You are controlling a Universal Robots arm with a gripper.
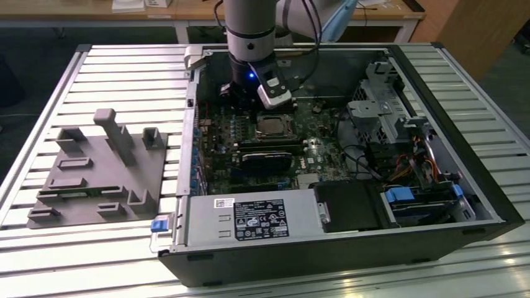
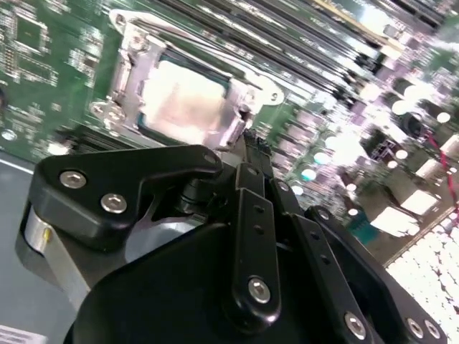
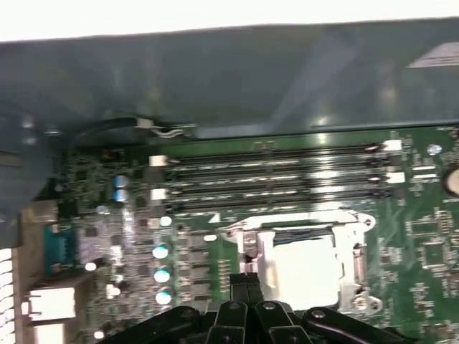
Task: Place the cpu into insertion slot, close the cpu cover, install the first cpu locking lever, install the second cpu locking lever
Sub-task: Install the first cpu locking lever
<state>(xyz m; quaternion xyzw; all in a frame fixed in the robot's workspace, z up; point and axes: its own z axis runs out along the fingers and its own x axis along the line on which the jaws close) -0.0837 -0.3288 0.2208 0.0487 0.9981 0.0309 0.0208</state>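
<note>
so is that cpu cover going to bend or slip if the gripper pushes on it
The cpu cover looks like thin sheet metal with a wide window, so it probably flexes slightly under a push. It lies flat around the cpu, so it likely has little room to move. Its shiny face may let the gripper slip.

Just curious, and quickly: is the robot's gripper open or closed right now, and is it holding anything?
Gripper: closed, nothing visibly held, its tip beside the cpu cover.
</note>
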